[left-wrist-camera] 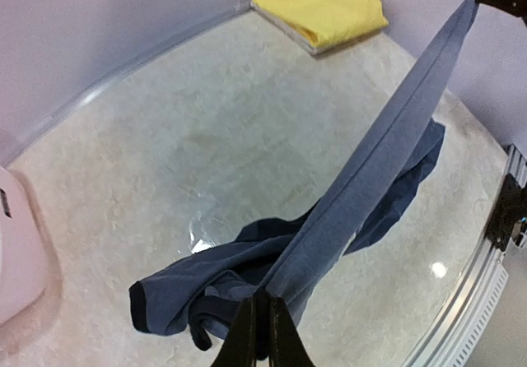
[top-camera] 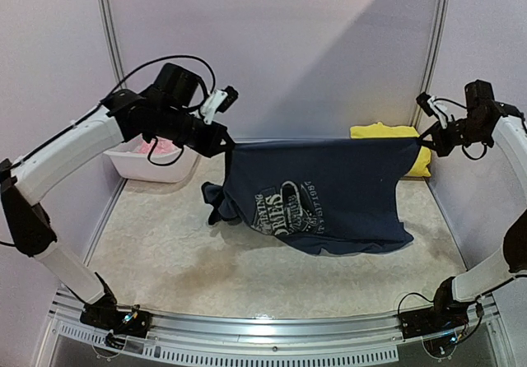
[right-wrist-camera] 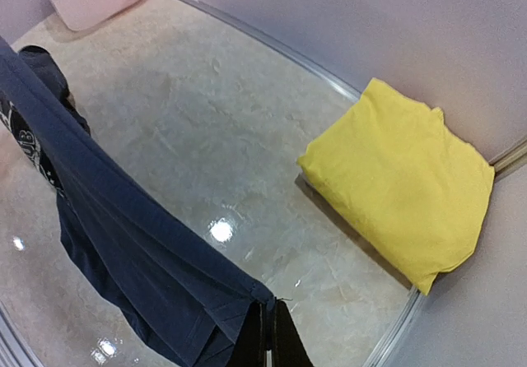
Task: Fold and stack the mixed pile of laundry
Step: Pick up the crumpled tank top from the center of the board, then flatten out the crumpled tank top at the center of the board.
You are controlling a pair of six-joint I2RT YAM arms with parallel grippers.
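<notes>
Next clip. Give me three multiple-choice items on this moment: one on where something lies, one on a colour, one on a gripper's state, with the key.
1. Where does the folded yellow cloth garment lie?
A. In the far right corner of the table
B. At the near left edge
C. Between the arm bases

2. What colour is the printed cloth shirt stretched between the arms?
A. Pink
B. Navy
C. Green

3. What is the left gripper doing?
A. Open above the surface
B. Shut on nothing
C. Shut on the shirt's edge

Key:
1 A: it sits against the back wall on the right arm's side.
2 B: the cloth is navy with a white print.
3 C: its fingers pinch the taut edge, while the right gripper pinches the other end.
</notes>
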